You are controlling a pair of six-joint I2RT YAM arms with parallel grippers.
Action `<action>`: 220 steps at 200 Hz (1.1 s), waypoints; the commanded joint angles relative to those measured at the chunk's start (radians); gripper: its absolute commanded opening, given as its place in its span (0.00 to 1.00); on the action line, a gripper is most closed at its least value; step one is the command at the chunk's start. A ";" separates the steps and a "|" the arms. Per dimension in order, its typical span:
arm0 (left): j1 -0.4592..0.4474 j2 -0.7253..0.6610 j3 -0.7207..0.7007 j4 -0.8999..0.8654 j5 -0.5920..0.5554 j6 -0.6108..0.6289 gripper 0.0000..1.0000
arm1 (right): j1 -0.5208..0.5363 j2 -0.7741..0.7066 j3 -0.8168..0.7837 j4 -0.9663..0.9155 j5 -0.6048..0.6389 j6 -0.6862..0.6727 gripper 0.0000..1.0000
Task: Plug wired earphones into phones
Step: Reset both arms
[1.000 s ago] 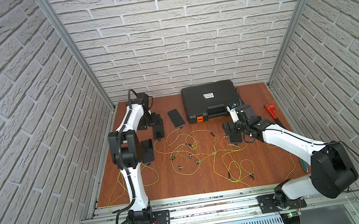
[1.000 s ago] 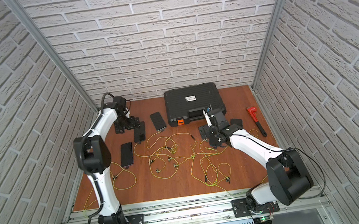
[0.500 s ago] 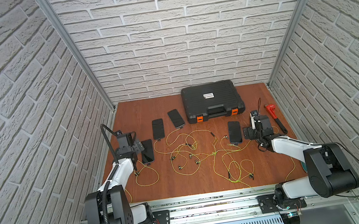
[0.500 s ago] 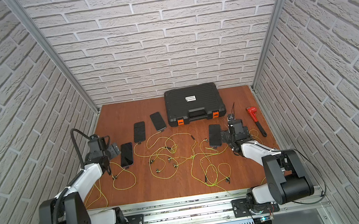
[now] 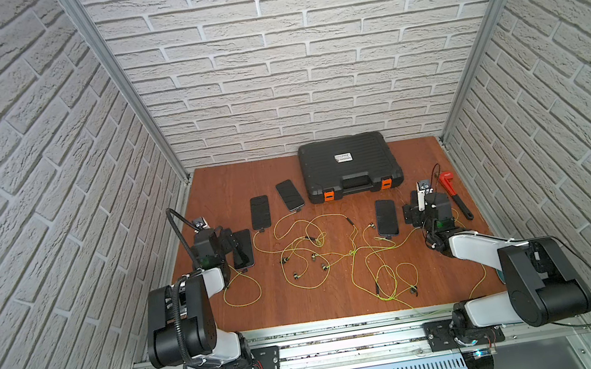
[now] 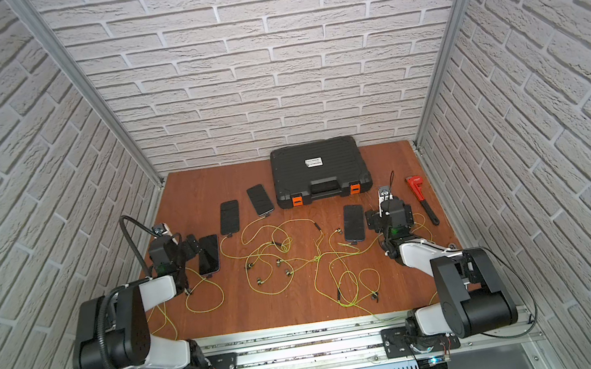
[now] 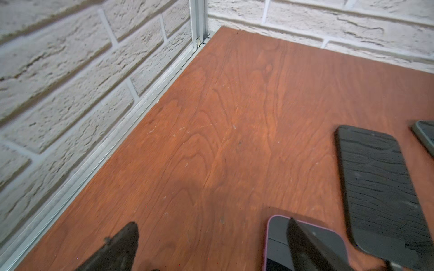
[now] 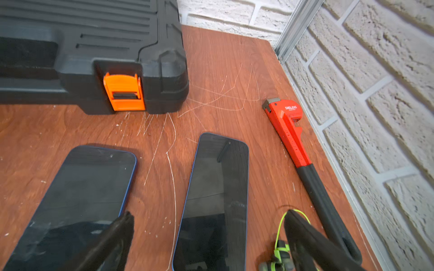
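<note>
Several black phones lie on the brown table: two at the back left (image 5: 260, 212) (image 5: 290, 194), one by the left edge (image 5: 244, 253) and two at the right (image 5: 386, 217). The yellow-green wired earphones (image 5: 352, 252) (image 6: 315, 258) sprawl tangled between them. My left gripper (image 5: 230, 244) (image 7: 211, 228) is open, one finger over a pink-edged phone (image 7: 277, 237). My right gripper (image 5: 411, 213) (image 8: 208, 214) is open above a blue-edged phone (image 8: 216, 187), with another phone (image 8: 82, 187) beside it. A green earbud (image 8: 279, 248) lies by one finger. Neither holds anything.
A black ribbed case (image 5: 349, 165) (image 8: 94, 47) with orange latches stands at the back. A red pipe wrench (image 5: 456, 196) (image 8: 288, 126) lies along the right brick wall. A dark textured phone (image 7: 375, 187) lies near the left gripper. Brick walls close three sides.
Both arms have drawn back from farther up the table and folded low near the front. They have barely moved over the last half second. Both grippers stayed open.
</note>
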 commanded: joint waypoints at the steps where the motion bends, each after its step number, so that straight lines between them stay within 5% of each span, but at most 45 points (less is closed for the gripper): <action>1: 0.003 -0.017 -0.047 0.155 0.031 0.022 0.98 | -0.006 -0.030 -0.016 0.072 0.003 -0.003 0.99; 118: -0.073 0.052 -0.004 0.151 -0.017 0.101 0.98 | -0.013 -0.050 -0.006 0.014 -0.085 0.041 0.99; 157: -0.093 0.117 -0.100 0.399 -0.080 0.113 0.98 | -0.007 0.031 -0.061 0.228 -0.152 0.098 1.00; 196: -0.096 0.105 -0.088 0.355 -0.086 0.108 0.98 | -0.001 0.109 -0.133 0.441 -0.192 0.060 1.00; 220: -0.096 0.104 -0.088 0.356 -0.085 0.108 0.98 | -0.001 0.100 -0.118 0.392 -0.189 0.068 1.00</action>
